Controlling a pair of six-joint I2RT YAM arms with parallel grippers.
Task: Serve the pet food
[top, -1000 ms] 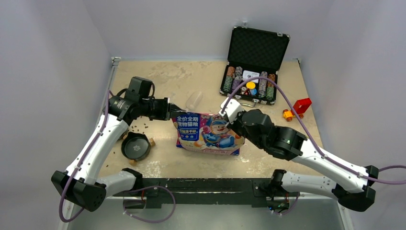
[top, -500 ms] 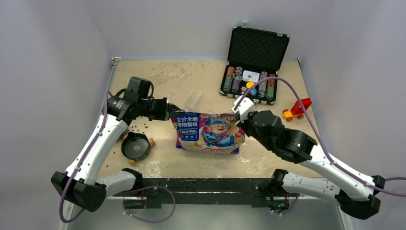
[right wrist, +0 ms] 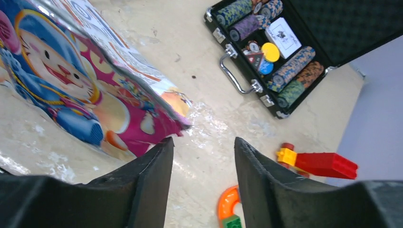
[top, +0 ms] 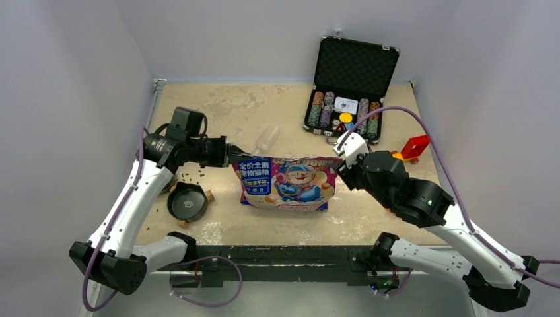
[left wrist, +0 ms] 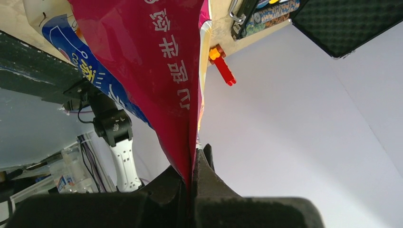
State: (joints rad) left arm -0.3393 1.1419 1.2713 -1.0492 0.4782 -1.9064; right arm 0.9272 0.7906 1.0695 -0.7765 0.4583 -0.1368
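Note:
The pet food bag (top: 285,183), colourful with a cartoon face, is held upright at the table's middle. My left gripper (top: 231,156) is shut on its top left corner. In the left wrist view the bag's magenta edge (left wrist: 166,71) is pinched between my fingers (left wrist: 192,173). My right gripper (top: 340,165) is open and empty just right of the bag; in its wrist view (right wrist: 203,145) the bag (right wrist: 71,85) lies to the left of the fingers. A black bowl (top: 187,201) sits at the left. Tiny dark kibble pellets (top: 193,175) lie scattered on the table above it.
An open black case of poker chips (top: 343,112) stands at the back right, also in the right wrist view (right wrist: 280,52). A red toy (top: 411,148) (right wrist: 323,164) and an orange toy piece (right wrist: 228,204) lie right of the bag. A clear plastic cup (top: 266,139) lies behind the bag.
My right arm has drawn back to the right, off the bag's top right corner. My left gripper has shifted slightly left, still holding the bag.

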